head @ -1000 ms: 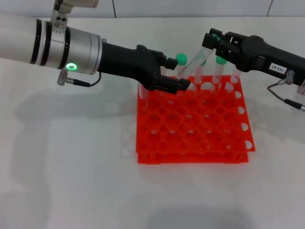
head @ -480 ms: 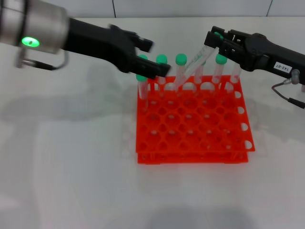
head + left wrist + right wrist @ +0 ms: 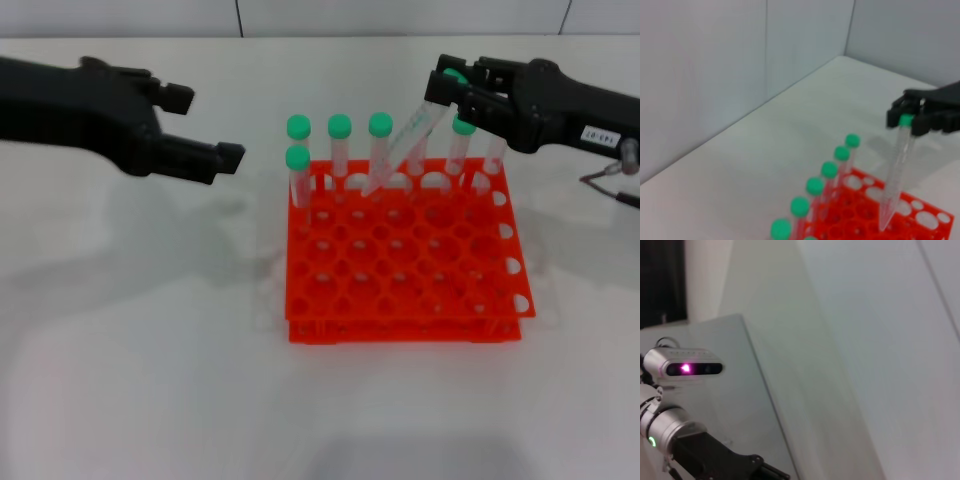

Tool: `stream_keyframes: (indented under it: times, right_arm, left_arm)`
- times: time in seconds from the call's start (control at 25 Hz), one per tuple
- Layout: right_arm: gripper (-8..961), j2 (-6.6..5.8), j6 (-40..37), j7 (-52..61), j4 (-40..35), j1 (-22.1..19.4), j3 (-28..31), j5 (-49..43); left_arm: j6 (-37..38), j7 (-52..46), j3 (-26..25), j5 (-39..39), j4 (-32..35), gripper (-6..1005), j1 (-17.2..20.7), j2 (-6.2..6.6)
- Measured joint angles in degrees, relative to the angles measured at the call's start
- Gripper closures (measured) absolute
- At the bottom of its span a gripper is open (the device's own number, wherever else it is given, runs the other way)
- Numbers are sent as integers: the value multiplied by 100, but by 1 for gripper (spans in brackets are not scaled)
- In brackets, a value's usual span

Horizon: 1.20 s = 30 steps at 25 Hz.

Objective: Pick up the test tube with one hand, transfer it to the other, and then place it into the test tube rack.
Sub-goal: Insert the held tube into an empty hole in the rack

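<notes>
My right gripper (image 3: 447, 92), black with a white label, is shut on the green-capped end of the test tube (image 3: 405, 138). The tube hangs tilted, with its lower tip at the back rows of the orange-red rack (image 3: 405, 300). Whether the tip sits in a hole I cannot tell. The left wrist view shows the same gripper (image 3: 912, 116), tube (image 3: 894, 180) and rack (image 3: 927, 220). My left gripper (image 3: 214, 125) is open and empty, well to the left of the rack above the table.
Several other green-capped tubes (image 3: 339, 150) stand upright in the rack's back rows, on both sides of the held tube, and also show in the left wrist view (image 3: 815, 192). The white table (image 3: 150, 350) lies around the rack. The right wrist view shows my left arm (image 3: 675, 432).
My left gripper has drawn back from the tube and rack toward the left. The tube stays tilted in the right gripper, which has barely moved.
</notes>
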Motion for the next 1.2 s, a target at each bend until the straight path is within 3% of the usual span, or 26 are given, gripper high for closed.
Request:
stream_keyframes:
  times: [0.32, 0.36, 0.4, 0.48, 0.76, 1.2]
  right_arm:
    - [678, -119, 237, 540, -765, 202, 23, -818]
    - [678, -115, 280, 579, -776, 292, 22, -918]
    - [677, -106, 331, 604, -786, 386, 23, -1031]
    - [677, -83, 404, 627, -806, 520, 21, -1174]
    - [676, -56, 578, 687, -861, 824, 12, -1425]
    - [674, 31, 904, 930, -1025, 1139, 7, -2102]
  left_arm:
    - [-290, 566, -30, -802, 346, 119, 1249, -23]
    - [-290, 566, -30, -802, 346, 119, 1249, -23]
    - [-482, 826, -30, -1022, 316, 119, 1652, -34]
    - [-731, 1176, -23, -1230, 178, 120, 2071, -48]
    - [-1072, 1871, -41, -1566, -643, 120, 2445, -51]
    - [-1436, 3007, -61, -1734, -1889, 119, 2490, -52]
